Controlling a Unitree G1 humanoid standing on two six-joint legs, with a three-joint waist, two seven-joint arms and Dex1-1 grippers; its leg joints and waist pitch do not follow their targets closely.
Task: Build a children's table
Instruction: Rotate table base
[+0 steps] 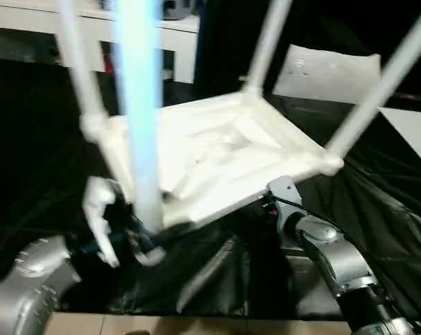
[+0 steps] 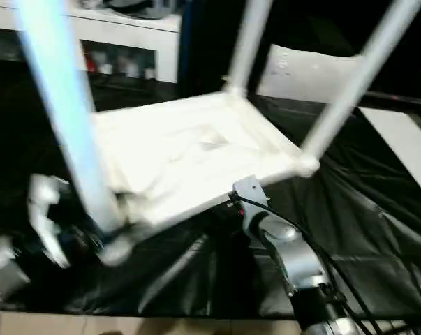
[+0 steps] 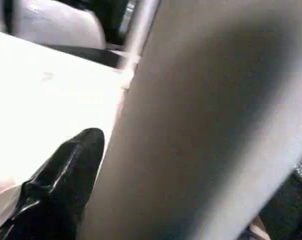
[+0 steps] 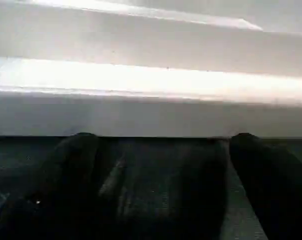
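Note:
The children's table lies upside down and tilted on the black-covered work table, its ribbed white tabletop (image 1: 217, 153) facing up. Its white legs stand in the corner sockets: one close in front (image 1: 140, 105), one at the far left (image 1: 77, 63), one at the back (image 1: 269, 42), one on the right (image 1: 385, 84). My left gripper (image 1: 130, 244) sits at the base of the front leg. One black finger (image 3: 70, 170) rests beside that leg (image 3: 201, 125), which hides the other finger. My right gripper (image 4: 163, 145) is open just below the tabletop's near edge (image 4: 151, 80), with nothing between its fingers.
Crumpled black cloth (image 1: 35, 160) covers the work table all around. A white cabinet (image 1: 91, 28) stands at the back left, and a white chair back stands at the back right. A pale panel (image 1: 412, 132) lies at the right. The work table's front edge (image 1: 196, 324) runs close to me.

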